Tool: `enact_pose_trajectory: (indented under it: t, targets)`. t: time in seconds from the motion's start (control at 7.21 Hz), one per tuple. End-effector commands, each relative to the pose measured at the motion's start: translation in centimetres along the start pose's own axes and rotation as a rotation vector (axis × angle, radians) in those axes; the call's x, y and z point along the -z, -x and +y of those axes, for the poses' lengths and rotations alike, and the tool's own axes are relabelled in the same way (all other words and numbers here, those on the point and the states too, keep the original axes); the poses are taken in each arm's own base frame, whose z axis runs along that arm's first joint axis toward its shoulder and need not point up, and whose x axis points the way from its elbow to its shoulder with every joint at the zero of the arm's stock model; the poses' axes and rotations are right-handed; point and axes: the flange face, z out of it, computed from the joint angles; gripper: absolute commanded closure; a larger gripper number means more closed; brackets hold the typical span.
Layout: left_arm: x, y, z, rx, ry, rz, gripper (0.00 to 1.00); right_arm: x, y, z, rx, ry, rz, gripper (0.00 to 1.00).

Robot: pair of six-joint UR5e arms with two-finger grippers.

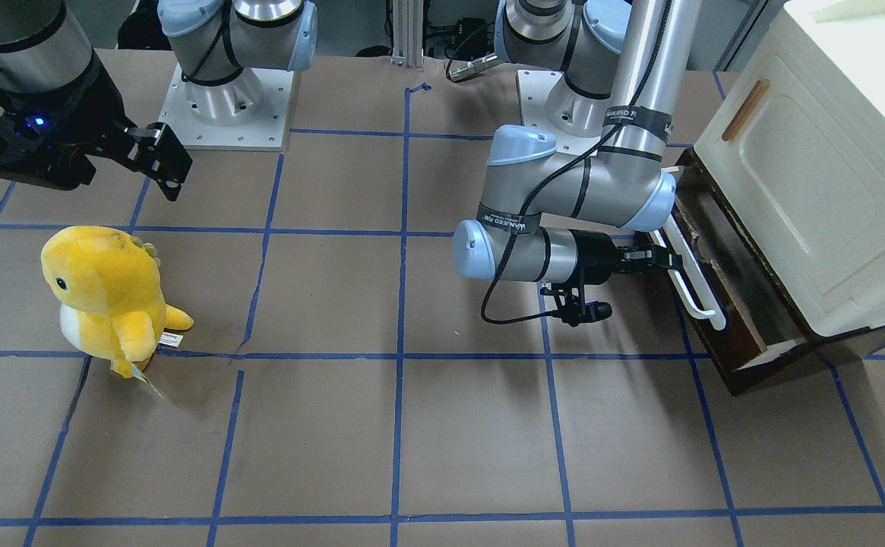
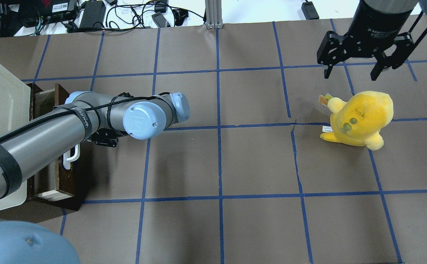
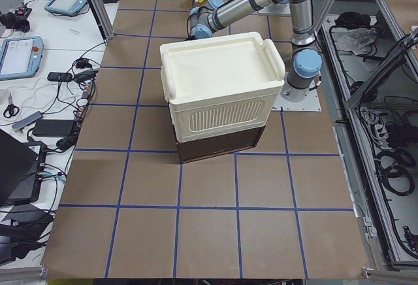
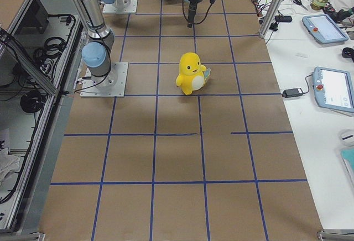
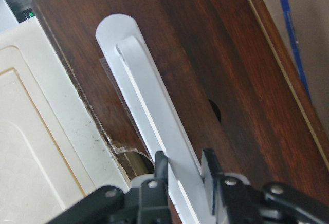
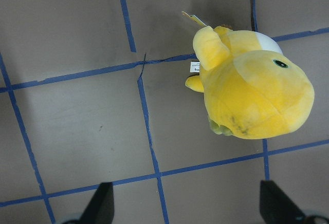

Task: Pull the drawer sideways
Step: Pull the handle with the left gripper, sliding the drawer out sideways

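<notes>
Left fingers [image 5: 160,165] closed on white bar handle [image 5: 149,106], one each side, so arm can likely drag it sideways across surface [image 1: 336,441]. Handle fixed to drawer [image 1: 727,353]; dark front partly out from under cream cabinet [image 1: 814,190], at robot's left end. Right fingers [image 2: 325,62] spread, empty, hovering near yellow dinosaur plush [image 2: 360,117], well apart from drawer.

drawer [image 1: 718,351] partly out under cabinet [image 1: 814,190] at table [image 1: 412,425] end on robot's left, plush toy [image 1: 104,292] well apart on robot's right
</notes>
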Motion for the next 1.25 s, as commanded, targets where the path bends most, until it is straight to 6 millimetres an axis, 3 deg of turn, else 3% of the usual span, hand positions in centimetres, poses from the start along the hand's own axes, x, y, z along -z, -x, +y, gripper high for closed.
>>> enact_pose_trajectory:
  t: [0.0,1.11]
  targets:
    - [1.2,-0.6,0.3,-0.010,-0.024,-0.011,0.99,0.0,0.0,0.0,0.000,0.000,0.000,0.00]
    - [1.7,-0.9,-1.0,-0.013,-0.029,-0.009,0.99,0.0,0.0,0.0,0.000,0.000,0.000,0.00]
